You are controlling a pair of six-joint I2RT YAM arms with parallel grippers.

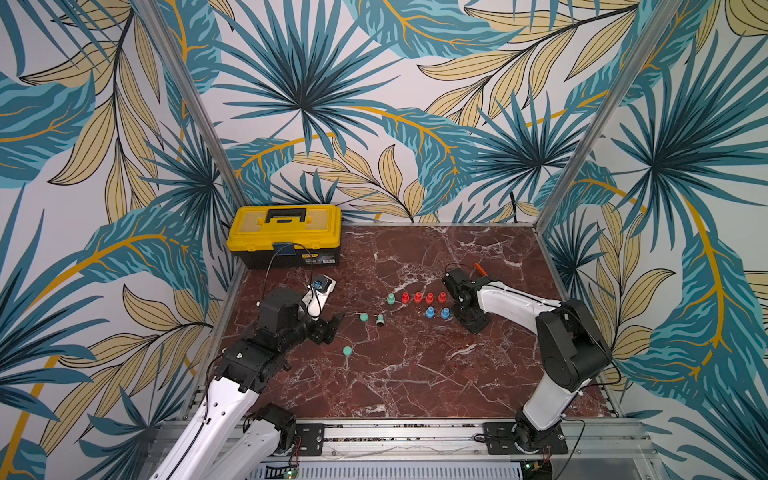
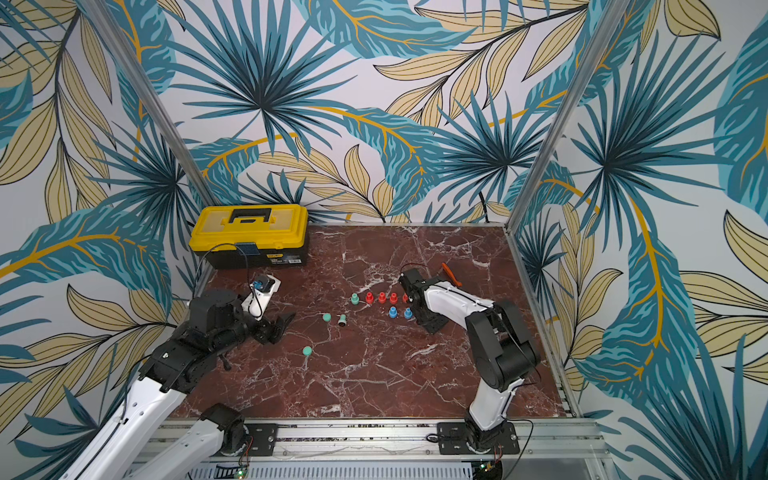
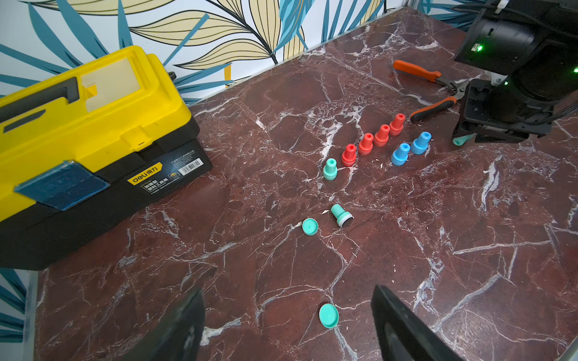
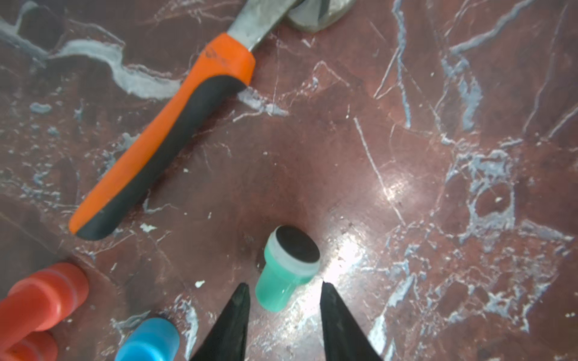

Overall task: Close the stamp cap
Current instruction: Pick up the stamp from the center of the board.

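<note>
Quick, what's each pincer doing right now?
Left pincer: open, empty.
Right pincer: open, straddling the uncapped green stamp, with gaps showing on both sides.

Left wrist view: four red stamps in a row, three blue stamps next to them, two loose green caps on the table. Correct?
No. There are two blue stamps, not three; the left wrist view shows both beside the row. The four red stamps in a row and the two loose green caps on the table are right.
</note>
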